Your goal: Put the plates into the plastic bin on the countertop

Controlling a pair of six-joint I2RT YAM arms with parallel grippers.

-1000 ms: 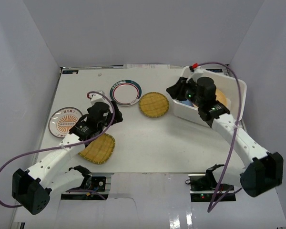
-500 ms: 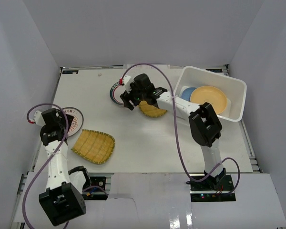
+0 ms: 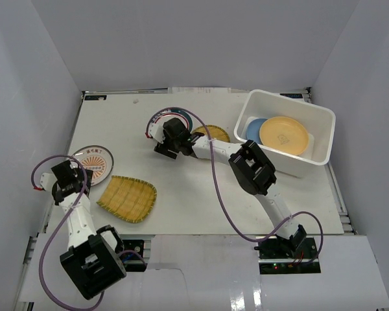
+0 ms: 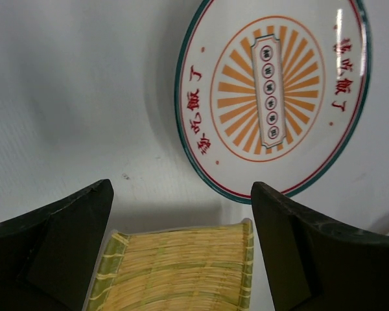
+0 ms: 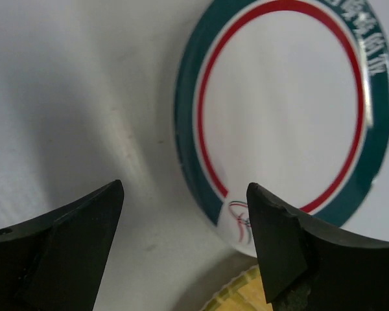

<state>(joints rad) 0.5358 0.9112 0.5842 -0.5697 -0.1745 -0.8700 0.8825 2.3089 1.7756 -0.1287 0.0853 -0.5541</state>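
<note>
Right gripper (image 5: pixel 183 188) swung from plastic bin (image 3: pixel 279 165) to green-rimmed plate (image 5: pixel 279 110) near far edge of desk (image 3: pixel 201 194), spread, empty. Yellow-orange plate (image 3: pixel 283 135) now binned. Left gripper (image 4: pixel 181 188) retreated to left edge, spread, by sunburst plate (image 4: pixel 272 91). Four plates still out.

Far right of the white matte tabletop (image 3: pixel 194 194): white plastic bin (image 3: pixel 298 167), rectangular with rounded corners, set slightly askew. Inside, lying flat: plain yellow-orange plate (image 3: pixel 283 135), overlapping a blue plate (image 3: pixel 251 128) at its left. Outside the bin, all flat and face up: round woven plate (image 3: pixel 217 133) just left of the bin; green-rimmed plate (image 5: pixel 282 110), white centre with red ring, close beside it; sunburst plate (image 4: pixel 271 97) at far left; squarish woven plate (image 3: pixel 128 198) just beside it, nearer the front edge.
</note>
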